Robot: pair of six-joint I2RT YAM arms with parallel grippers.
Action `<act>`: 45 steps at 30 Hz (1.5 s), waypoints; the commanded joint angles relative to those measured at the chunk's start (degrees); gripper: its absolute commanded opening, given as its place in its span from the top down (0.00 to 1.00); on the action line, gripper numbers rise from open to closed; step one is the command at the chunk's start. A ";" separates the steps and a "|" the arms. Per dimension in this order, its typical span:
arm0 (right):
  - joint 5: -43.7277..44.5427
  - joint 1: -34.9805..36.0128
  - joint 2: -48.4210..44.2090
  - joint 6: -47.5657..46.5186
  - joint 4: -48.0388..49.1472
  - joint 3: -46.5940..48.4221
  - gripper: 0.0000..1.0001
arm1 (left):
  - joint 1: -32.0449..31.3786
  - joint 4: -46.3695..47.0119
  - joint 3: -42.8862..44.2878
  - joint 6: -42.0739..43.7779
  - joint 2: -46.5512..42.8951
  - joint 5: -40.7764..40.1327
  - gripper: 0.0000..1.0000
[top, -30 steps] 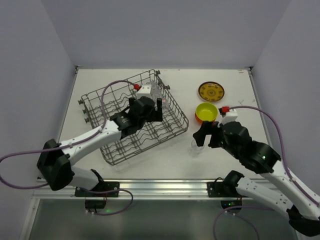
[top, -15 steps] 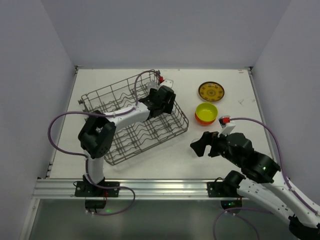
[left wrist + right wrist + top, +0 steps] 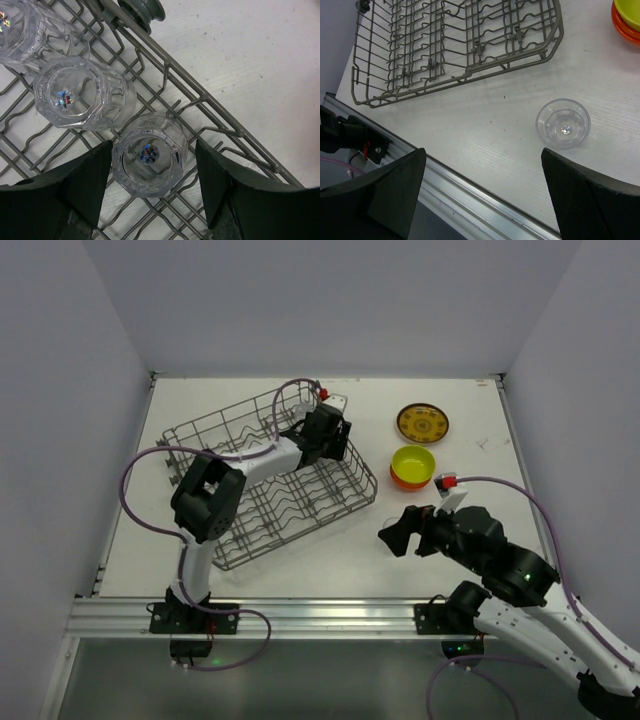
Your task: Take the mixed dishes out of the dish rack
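The grey wire dish rack (image 3: 250, 525) stands left of centre. My left gripper (image 3: 324, 443) is open inside its far right corner. In the left wrist view its fingers (image 3: 82, 177) flank a clear glass cup (image 3: 151, 154) without touching it. Two more glass cups (image 3: 82, 92) stand behind it in the rack (image 3: 210, 107). My right gripper (image 3: 399, 530) is open and empty, above the table (image 3: 485, 130). A further clear glass cup (image 3: 563, 123) stands upright on the table just ahead of its fingers. The lime-yellow bowl (image 3: 413, 460) sits in an orange bowl (image 3: 399, 480). The brown-gold plate (image 3: 422, 422) lies behind them. No cream plates show.
The rack's near wall (image 3: 455, 75) and the metal rail (image 3: 470, 200) along the table's front edge show in the right wrist view. The stacked bowls (image 3: 627, 15) are at its top right corner. White walls close in the table.
My left gripper has swung from the rack's middle to its far right corner over the glass cups. My right gripper has drawn back from a glass cup on the table.
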 commanded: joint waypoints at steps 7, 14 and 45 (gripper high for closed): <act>-1.52 0.12 0.44 -1.05 1.89 0.14 0.01 | 1.15 4.71 3.81 1.99 1.60 1.80 0.38; -1.52 0.13 0.53 -0.97 1.71 0.31 0.01 | 1.15 4.62 2.84 1.11 0.73 2.24 0.57; -14.85 0.04 -5.61 -2.82 20.24 1.20 0.09 | -10.19 66.50 -55.85 -28.03 -59.38 24.64 1.00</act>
